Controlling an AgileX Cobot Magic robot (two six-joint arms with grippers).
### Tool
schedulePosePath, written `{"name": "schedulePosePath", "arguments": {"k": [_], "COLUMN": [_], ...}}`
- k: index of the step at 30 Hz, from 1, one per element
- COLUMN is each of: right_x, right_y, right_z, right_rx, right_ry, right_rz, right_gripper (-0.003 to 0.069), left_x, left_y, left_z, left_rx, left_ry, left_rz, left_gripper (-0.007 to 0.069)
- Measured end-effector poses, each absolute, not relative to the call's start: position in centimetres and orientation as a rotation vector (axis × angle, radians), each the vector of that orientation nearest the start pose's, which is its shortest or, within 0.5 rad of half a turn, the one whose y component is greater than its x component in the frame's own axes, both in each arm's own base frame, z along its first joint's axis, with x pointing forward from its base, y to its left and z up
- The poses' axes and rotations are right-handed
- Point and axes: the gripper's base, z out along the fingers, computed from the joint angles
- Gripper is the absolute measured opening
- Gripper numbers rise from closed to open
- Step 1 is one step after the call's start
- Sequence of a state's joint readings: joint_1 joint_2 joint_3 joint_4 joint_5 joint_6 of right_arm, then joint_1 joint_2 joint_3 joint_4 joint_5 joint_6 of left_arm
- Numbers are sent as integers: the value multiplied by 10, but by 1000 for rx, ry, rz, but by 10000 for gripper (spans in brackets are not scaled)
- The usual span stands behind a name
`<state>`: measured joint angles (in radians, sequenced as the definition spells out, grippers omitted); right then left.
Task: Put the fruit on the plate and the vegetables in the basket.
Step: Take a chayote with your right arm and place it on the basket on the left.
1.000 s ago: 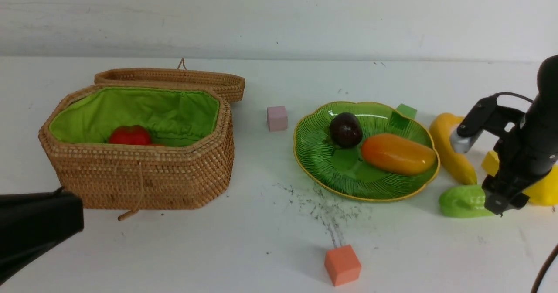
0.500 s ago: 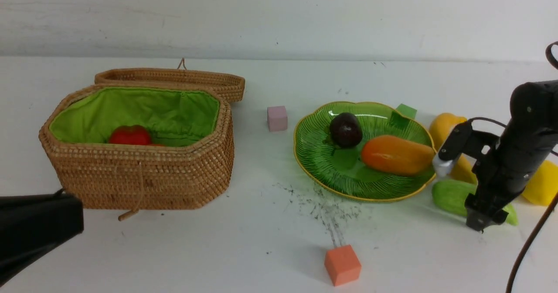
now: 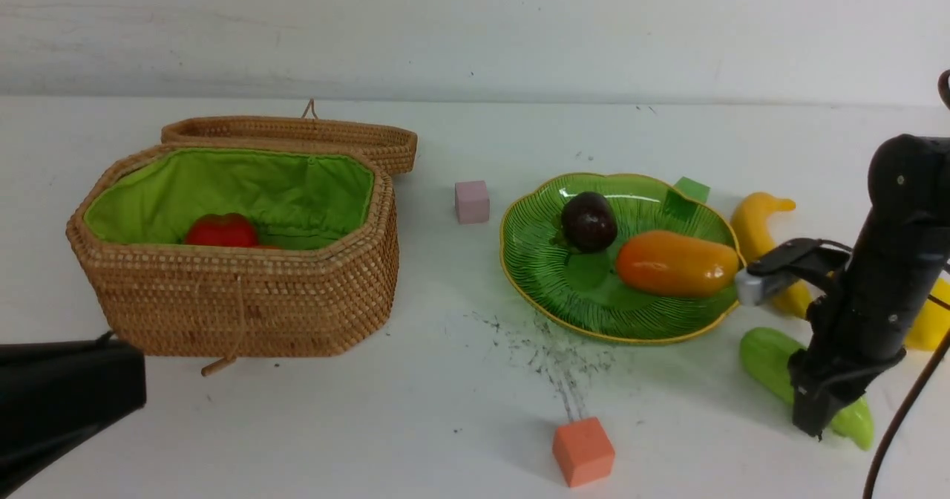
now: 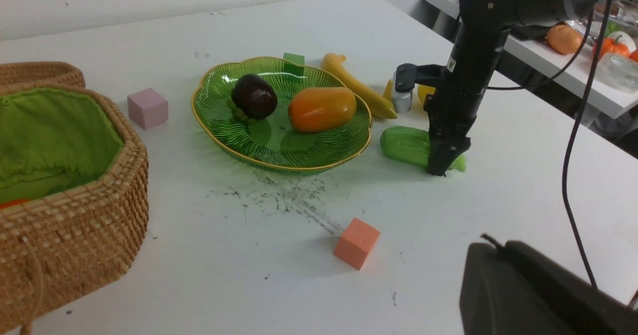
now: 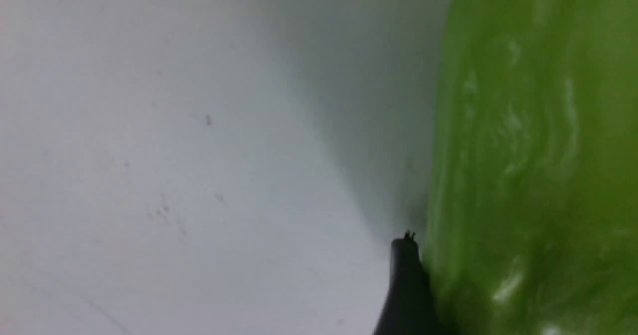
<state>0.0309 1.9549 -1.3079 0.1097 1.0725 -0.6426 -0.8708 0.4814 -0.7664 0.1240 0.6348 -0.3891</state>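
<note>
We are working on the vegetable half of the task, at the grasp of the gourd (image 3: 768, 361), which is lying on the table just right of the plate (image 3: 564, 284) and slanting toward the near edge. The right gripper (image 3: 813, 426) is standing down over its near end. In the right wrist view one finger (image 5: 406, 285) is pressing against the green skin, but we cannot tell whether the jaws are actually clamped on it or only straddling it. The left gripper (image 3: 74, 387) is parked high and closed, with nothing seen in it. The pepper (image 3: 220, 230) is already sitting in the basket (image 3: 245, 306), and the mangosteen (image 3: 588, 221) and mango (image 3: 675, 263) are on the plate. The banana (image 3: 757, 220) and lemon (image 3: 931, 321) are waiting on the table (fruit not finished). The next move is probably calling for a firm squeeze, a straight lift clear of the plate rim, and a long carry across to the basket. Compared with a second ago, the arm is sitting lower and further left. The gourd is turned from crosswise to slanted, and the banana is showing more.
</note>
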Motion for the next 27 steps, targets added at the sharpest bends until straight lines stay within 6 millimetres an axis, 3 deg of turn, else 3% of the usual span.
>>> {"name": "schedulePosePath", "arguments": {"k": [6, 9, 12, 14, 15, 17, 18, 21, 22, 23, 24, 25, 27], "right_x": [344, 330, 316, 312, 310, 309, 308, 312, 312, 315, 316, 326, 337], "right_y": [32, 52, 85, 100, 130, 162, 169, 227, 233, 264, 267, 294, 320], "right_z": [200, 252, 297, 316, 340, 366, 368, 395, 393, 399, 399, 393, 381], "right_rx": [-585, -384, -407, -440, -512, -575, -594, -710, -730, -794, -800, -835, -857], "right_ry": [3129, 3038, 2899, 2808, 2644, 2461, 2440, 2165, 2154, 2038, 2028, 1952, 1893], "right_rz": [266, 253, 291, 319, 382, 464, 477, 599, 609, 652, 655, 672, 675], "right_gripper": [440, 440, 440, 440, 440, 440, 440, 440, 440, 440, 440, 440, 440], "left_x": [57, 57, 58, 60, 63, 67, 67, 73, 73, 74, 74, 75, 76], "left_y": [-56, -56, -54, -53, -49, -44, -44, -29, -28, -20, -20, -14, -12], "left_z": [372, 372, 372, 372, 372, 372, 372, 372, 372, 372, 372, 372, 373], "left_rx": [544, 601, 593, 580, 539, 471, 462, 262, 251, 150, 149, 75, 37], "left_ry": [1857, 1835, 1832, 1833, 1842, 1853, 1854, 1881, 1882, 1885, 1884, 1884, 1882], "left_rz": [-683, -637, -608, -584, -540, -489, -483, -396, -392, -359, -359, -335, -324], "left_gripper": [0, 1, 1, 1, 1, 4, 4, 5, 5, 5, 5, 6, 6]}}
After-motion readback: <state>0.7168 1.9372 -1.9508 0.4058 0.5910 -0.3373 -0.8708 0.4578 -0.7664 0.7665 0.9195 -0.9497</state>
